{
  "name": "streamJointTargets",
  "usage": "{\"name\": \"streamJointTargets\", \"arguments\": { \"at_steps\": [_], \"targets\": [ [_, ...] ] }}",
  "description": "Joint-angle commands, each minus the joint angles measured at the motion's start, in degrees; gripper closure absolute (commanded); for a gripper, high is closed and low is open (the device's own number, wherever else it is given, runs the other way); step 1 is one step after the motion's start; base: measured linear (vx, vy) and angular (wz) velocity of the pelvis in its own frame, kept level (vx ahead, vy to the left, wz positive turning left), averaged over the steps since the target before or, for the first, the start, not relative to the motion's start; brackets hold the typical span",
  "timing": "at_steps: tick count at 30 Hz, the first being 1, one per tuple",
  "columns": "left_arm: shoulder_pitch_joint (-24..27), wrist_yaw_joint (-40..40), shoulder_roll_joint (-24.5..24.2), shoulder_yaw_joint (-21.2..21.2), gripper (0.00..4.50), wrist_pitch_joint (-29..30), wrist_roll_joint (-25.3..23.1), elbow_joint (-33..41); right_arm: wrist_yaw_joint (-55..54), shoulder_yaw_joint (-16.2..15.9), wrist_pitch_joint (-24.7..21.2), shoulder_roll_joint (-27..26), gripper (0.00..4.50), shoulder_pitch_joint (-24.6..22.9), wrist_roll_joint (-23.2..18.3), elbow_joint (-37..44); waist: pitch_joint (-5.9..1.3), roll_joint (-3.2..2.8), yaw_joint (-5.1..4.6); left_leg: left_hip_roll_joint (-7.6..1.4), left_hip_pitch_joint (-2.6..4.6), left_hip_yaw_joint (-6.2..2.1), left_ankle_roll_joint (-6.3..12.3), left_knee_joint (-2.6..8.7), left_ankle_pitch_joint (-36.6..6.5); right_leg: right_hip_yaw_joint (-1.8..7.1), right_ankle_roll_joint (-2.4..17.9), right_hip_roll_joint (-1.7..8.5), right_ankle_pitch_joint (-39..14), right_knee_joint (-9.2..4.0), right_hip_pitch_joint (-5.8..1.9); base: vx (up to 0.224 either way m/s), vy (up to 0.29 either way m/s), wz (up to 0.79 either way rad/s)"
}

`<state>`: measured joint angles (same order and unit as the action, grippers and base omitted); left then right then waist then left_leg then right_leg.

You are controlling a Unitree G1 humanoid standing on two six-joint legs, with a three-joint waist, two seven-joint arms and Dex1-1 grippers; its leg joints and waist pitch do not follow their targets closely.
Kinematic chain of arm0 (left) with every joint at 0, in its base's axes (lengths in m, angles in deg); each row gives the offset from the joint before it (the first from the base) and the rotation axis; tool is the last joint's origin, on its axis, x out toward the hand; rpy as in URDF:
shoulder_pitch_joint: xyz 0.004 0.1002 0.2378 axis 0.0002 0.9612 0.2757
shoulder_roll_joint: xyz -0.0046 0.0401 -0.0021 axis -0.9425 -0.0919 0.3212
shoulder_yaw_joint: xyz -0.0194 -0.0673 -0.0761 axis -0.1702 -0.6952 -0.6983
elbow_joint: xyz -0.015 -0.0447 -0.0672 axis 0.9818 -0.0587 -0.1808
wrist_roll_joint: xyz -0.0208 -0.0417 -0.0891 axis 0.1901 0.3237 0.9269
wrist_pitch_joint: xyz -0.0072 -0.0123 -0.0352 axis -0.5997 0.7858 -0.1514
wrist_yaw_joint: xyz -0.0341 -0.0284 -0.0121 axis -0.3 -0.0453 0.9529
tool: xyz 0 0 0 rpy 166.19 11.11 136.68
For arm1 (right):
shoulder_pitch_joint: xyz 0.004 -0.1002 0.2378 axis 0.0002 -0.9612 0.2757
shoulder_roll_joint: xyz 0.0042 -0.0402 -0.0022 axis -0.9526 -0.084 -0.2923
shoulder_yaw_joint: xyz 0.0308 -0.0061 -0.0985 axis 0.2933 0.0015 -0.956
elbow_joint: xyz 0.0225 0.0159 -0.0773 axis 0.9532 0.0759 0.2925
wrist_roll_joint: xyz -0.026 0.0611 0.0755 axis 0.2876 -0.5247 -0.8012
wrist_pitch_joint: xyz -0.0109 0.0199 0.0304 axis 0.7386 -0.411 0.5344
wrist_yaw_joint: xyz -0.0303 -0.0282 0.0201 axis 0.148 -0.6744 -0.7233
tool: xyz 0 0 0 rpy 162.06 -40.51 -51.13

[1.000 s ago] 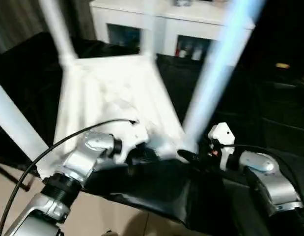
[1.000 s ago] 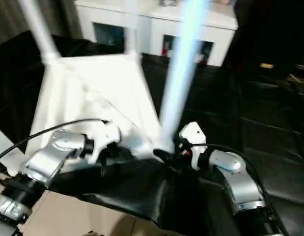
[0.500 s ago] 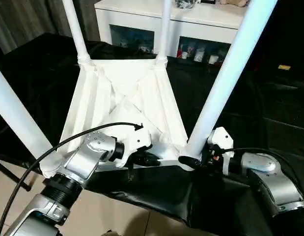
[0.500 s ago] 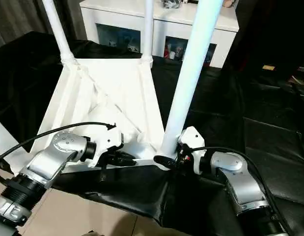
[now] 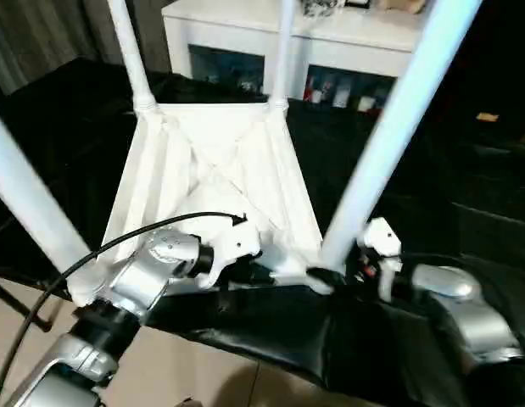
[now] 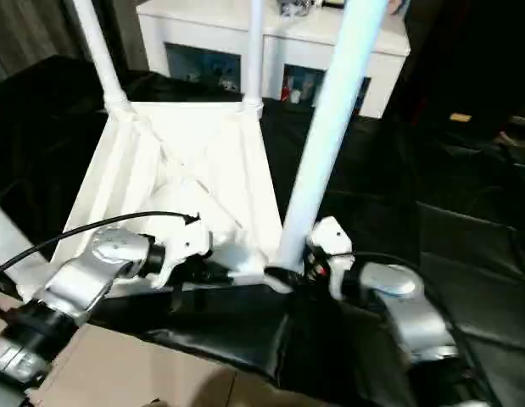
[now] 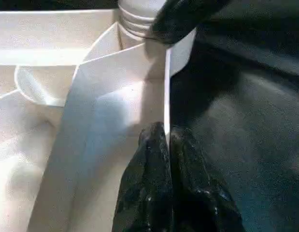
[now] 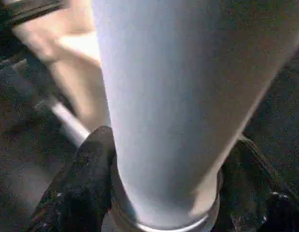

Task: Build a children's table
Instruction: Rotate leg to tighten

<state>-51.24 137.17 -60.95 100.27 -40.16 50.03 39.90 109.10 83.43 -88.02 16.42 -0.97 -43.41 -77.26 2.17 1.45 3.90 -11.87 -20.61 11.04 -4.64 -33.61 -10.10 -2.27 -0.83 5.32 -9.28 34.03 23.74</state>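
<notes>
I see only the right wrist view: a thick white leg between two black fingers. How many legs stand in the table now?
Observer: Four legs stand up from the table, which lies upside down.
Operator: Where is the left gripper?
Observer: The left gripper is shut on the table's near rim.
Operator: What is behind the table?
Observer: A white cabinet with glass-fronted doors.

Both eye views look forward and down from the head, sharing the upturned children's table. The left wrist view peers close along its rim; the right wrist view sits tight against a leg
</notes>
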Motion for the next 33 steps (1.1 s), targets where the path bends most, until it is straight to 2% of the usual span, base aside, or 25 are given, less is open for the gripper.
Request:
{"name": "streamJointTargets", "arguments": {
  "at_steps": [1,2,3,5,6,7,8,9,10,11,12,13,14,15,16,17,18,19,20,21,22,23,26,30,33],
  "targets": [
    [-1.3,-9.0,3.8,-0.3,4.5,3.5,-2.1,-4.1,-10.8,1.2,-2.4,-4.0,1.8,1.5,2.1,-5.3,-2.48,0.21,-0.61,-0.3,0.85,-0.61,-1.53,4.3,-22.9,0.91,6.4,1.82,-31.1,-5.51,-1.39,-0.072,-0.003,-0.01],
    [-2.5,-15.6,8.0,-1.6,4.5,6.9,-2.4,-6.4,-19.3,3.0,-2.7,-8.1,1.8,3.6,2.6,-9.1,-2.45,0.37,-1.22,-0.14,0.64,-0.98,-1.88,4.32,-23.6,0.52,4.7,1.93,-34.8,-5.94,-1.58,-0.08,0.005,-0.07],
    [-2.8,-17.8,9.5,-2.2,4.5,8.1,-2.3,-7.1,-22.2,3.6,-2.8,-9.4,1.8,4.3,2.8,-10.4,-2.37,0.32,-1.47,-0.03,0.61,-1.08,-2.01,4.28,-24.0,0.29,4.1,1.87,-36.1,-6.17,-1.51,-0.08,0.005,-0.07],
    [-3.9,-23.9,13.4,-3.6,4.5,10.0,-2.4,-9.7,-29.2,5.2,-3.1,-12.4,1.81,6.0,2.9,-13.7,-2.29,-0.06,-2.3,-0.04,1.39,-1.64,-1.83,4.28,-27.3,-0.73,2.8,1.72,-37.8,-7.3,-1.22,-0.064,0.023,-0.05],
    [-4.4,-28.0,15.8,-4.4,4.5,9.5,-2.5,-11.4,-32.3,5.6,-2.6,-14.0,1.81,7.1,3.0,-15.5,-2.26,-0.11,-2.52,0.01,1.46,-1.75,-1.62,4.31,-28.4,-1.08,2.5,1.57,-37.8,-7.63,-1.23,-0.057,0.028,-0.03],
    [-4.7,-30.8,17.4,-4.8,4.5,9.1,-2.6,-12.6,-34.3,5.8,-2.2,-15.1,1.81,7.8,3.1,-16.8,-2.05,-0.44,-2.83,0.01,2.21,-1.98,-1.22,4.2,-31.4,-2.01,1.9,1.39,-38.2,-8.56,-0.99,-0.062,0.037,0.01],
    [-5.1,-32.5,18.5,-4.7,4.5,8.2,-3.2,-13.9,-35.9,6.1,-1.6,-16.1,1.81,8.7,3.3,-18.1,-1.78,-0.41,-3.66,-0.05,2.82,-2.2,-0.37,4.1,-34.6,-3.85,0.9,1.02,-38.3,-9.96,-1.24,0.0,0.0,0.0],
    [-5.6,-34.8,19.9,-4.4,4.5,6.8,-3.9,-15.5,-37.4,6.2,-0.6,-17.4,1.81,9.8,3.5,-19.6,-1.74,-0.86,-3.78,-0.28,2.9,-2.51,-0.17,4.45,-35.9,-4.56,0.6,1.06,-37.7,-10.12,-1.77,0.0,0.0,0.0],
    [-5.6,-34.8,19.9,-4.4,4.5,6.8,-3.9,-15.5,-37.4,6.2,-0.6,-17.4,1.81,9.8,3.5,-19.6,-1.4,-1.63,-4.09,-1.37,2.76,-2.97,0.28,5.78,-40.0,-5.69,0.5,0.73,-34.0,-9.68,-3.27,0.0,0.0,0.0],
    [-6.6,-37.0,21.2,-4.1,4.5,5.0,-5.0,-17.7,-38.4,6.8,0.9,-19.2,1.81,11.5,3.7,-21.7,-1.33,-2.42,-3.32,-3.65,0.47,-3.58,-0.32,9.28,-45.2,-4.16,2.7,0.92,-23.5,-3.49,-6.44,-0.065,0.027,0.05],
    [-6.7,-37.3,21.3,-4.1,4.5,4.9,-5.1,-17.9,-38.6,6.9,1.1,-19.4,1.81,11.8,3.8,-22.0,-0.74,-2.5,-2.64,-4.81,-1.15,-3.03,-0.63,11.94,-48.9,-3.57,3.8,0.49,-18.5,1.06,-7.28,-0.065,0.027,0.05],
    [-7.0,-38.0,21.7,-4.2,4.5,4.6,-5.4,-18.6,-38.9,7.3,1.7,-19.9,1.46,12.3,3.9,-22.8,-0.82,-2.06,-0.23,-4.58,-0.83,-0.3,0.34,13.22,-50.9,-2.34,4.2,0.14,-12.8,4.41,-6.52,-0.052,-0.04,0.23],
    [-7.9,-38.0,21.3,-4.3,4.5,3.7,-6.0,-19.0,-36.5,8.5,2.9,-20.6,1.25,12.9,2.3,-22.4,-1.38,2.15,-0.37,-0.22,5.36,0.24,-0.3,4.17,-39.3,0.54,-0.1,2.24,-39.8,-5.29,0.61,0.069,-0.113,0.23],
    [-8.1,-38.0,21.0,-4.2,4.5,3.4,-6.2,-19.1,-36.1,8.7,3.4,-20.7,1.11,12.9,2.2,-22.2,-0.69,2.83,-0.87,1.87,8.3,0.22,0.03,-2.94,-30.2,-1.02,-1.1,4.89,-58.3,-11.06,4.77,0.069,-0.113,0.23],
    [-8.6,-37.6,20.1,-3.9,4.5,2.7,-6.7,-19.2,-35.3,8.8,4.7,-20.6,1.09,13.0,1.8,-21.5,-1.76,2.28,-0.57,1.06,1.8,-1.69,1.83,-1.71,-15.9,2.39,-0.9,8.54,-61.0,-9.26,-1.71,0.136,-0.041,-0.25],
    [-8.8,-36.6,19.0,-3.4,4.5,1.9,-7.1,-19.3,-35.1,8.4,6.1,-20.0,1.02,12.7,2.3,-20.7,-2.51,0.45,0.06,-0.1,-2.24,-3.11,0.02,3.62,-11.1,0.49,-0.2,5.6,-44.8,-5.49,-5.19,0.082,0.038,-0.44],
    [-8.9,-36.1,18.3,-3.1,4.5,1.3,-7.4,-19.5,-34.8,8.2,6.9,-19.6,1.02,12.5,2.4,-20.2,-2.7,0.95,-0.59,-0.12,-1.84,-2.93,-0.51,4.28,-12.2,-0.3,-0.1,3.8,-36.8,-4.94,-4.36,0.082,0.038,-0.44],
    [-8.9,-35.7,17.9,-2.9,4.5,1.0,-7.6,-19.6,-34.6,8.1,7.4,-19.4,0.9,12.3,2.4,-19.9,-3.58,-0.58,-1.34,-0.27,-1.74,-3.63,-1.54,4.52,-11.3,-0.59,3.2,2.87,-21.4,-3.02,-4.63,0.007,0.015,-0.22],
    [-9.0,-34.8,17.1,-2.8,4.5,0.3,-7.6,-19.8,-34.5,8.0,7.7,-18.8,0.68,12.0,2.6,-18.9,-3.56,-0.82,-1.83,-0.38,-1.48,-3.52,-1.0,4.48,-11.0,-0.57,7.0,2.34,-11.4,-2.81,-4.26,0.0,0.0,0.0],
    [-9.0,-33.1,16.2,-2.6,4.5,-1.0,-7.7,-20.1,-34.1,8.0,8.0,-18.1,0.65,11.6,3.0,-17.9,-3.49,-0.64,-1.92,-0.4,-1.04,-3.24,-0.36,4.52,-12.7,-0.72,8.3,2.08,-11.3,-3.16,-4.01,0.0,0.0,0.0],
    [-9.0,-33.1,16.2,-2.6,4.5,-1.0,-7.7,-20.1,-34.1,8.0,8.0,-18.1,0.63,11.6,3.0,-17.9,-3.07,-0.04,-2.06,-0.01,-0.55,-2.5,0.77,4.33,-18.1,-0.52,9.8,2.02,-16.5,-4.07,-3.17,0.0,0.0,0.0],
    [-8.8,-31.1,15.3,-2.3,4.5,-2.2,-7.8,-20.2,-33.6,8.2,8.1,-17.2,0.57,11.1,3.7,-16.6,-3.02,0.07,-1.86,0.15,-0.35,-2.21,1.36,4.29,-20.1,-0.27,9.7,2.24,-21.0,-4.61,-2.91,0.0,0.0,0.0],
    [-8.0,-27.5,13.5,-2.1,4.5,-2.6,-7.8,-19.1,-31.5,8.1,7.5,-14.7,0.22,9.4,4.4,-12.9,-3.13,-0.17,-1.16,-0.29,-0.56,-2.04,2.03,4.59,-16.8,0.1,8.9,2.48,-19.8,-4.81,-3.11,0.0,0.0,0.0],
    [-5.9,-19.3,9.1,0.1,4.5,-3.1,-6.7,-15.9,-20.6,6.7,6.0,-9.0,0.22,4.5,2.0,-3.7,-3.04,-0.34,-0.66,-0.49,-0.8,-1.89,2.81,4.7,-14.0,0.47,9.8,2.36,-15.3,-4.41,-3.52,0.0,0.0,0.0],
    [-4.3,-12.5,5.7,2.0,4.5,-3.8,-6.4,-12.9,-10.8,3.8,5.2,-3.6,0.22,0.9,0.0,2.2,-3.08,-0.29,-0.48,-0.64,-0.74,-1.77,3.31,4.58,-12.9,0.45,10.8,2.27,-12.9,-4.14,-3.77,0.0,0.0,0.0]
  ]
}}
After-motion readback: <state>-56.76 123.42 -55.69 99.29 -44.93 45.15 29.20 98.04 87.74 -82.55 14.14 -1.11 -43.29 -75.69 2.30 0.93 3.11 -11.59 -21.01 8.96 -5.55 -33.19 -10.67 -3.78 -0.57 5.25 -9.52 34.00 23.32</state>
